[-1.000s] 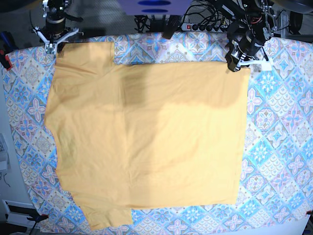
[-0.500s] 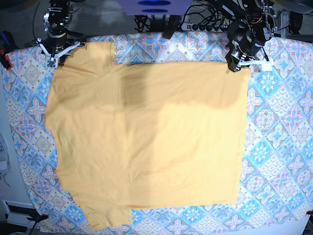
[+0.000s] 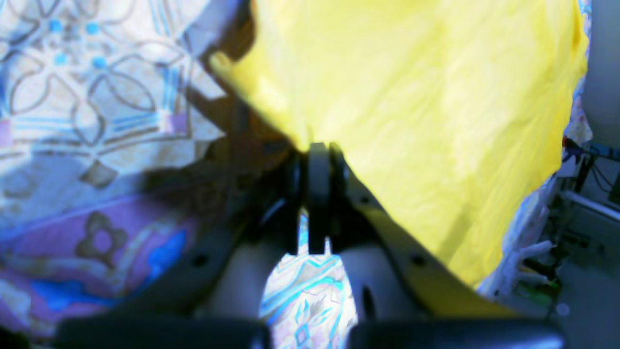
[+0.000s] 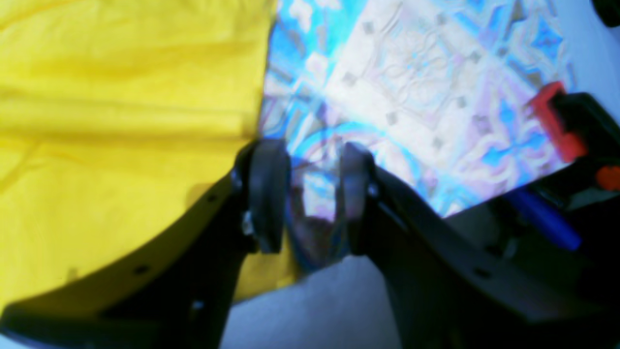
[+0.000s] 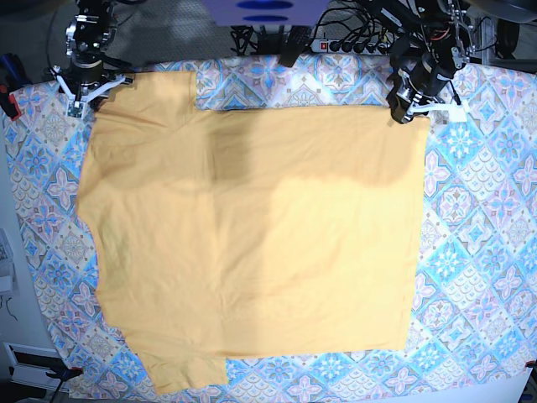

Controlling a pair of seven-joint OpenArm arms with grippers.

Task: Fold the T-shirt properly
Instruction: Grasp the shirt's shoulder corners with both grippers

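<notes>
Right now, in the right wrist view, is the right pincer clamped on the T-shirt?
No. The right pincer stands open over the tablecloth, with the T-shirt beside it.

A table covered by a blue, pink and white tile-patterned tablecloth (image 5: 487,210) carries everything, the cloth reaching to the table's edges on all visible sides. Spread flat on it lies a plain mustard-yellow short-sleeved cotton T-shirt (image 5: 252,243), its body filling most of the middle, one sleeve pointing toward the far edge at the upper left and the other toward the near edge at the lower left. The straight hem runs down the right side, with patterned cloth bare beyond it.
</notes>
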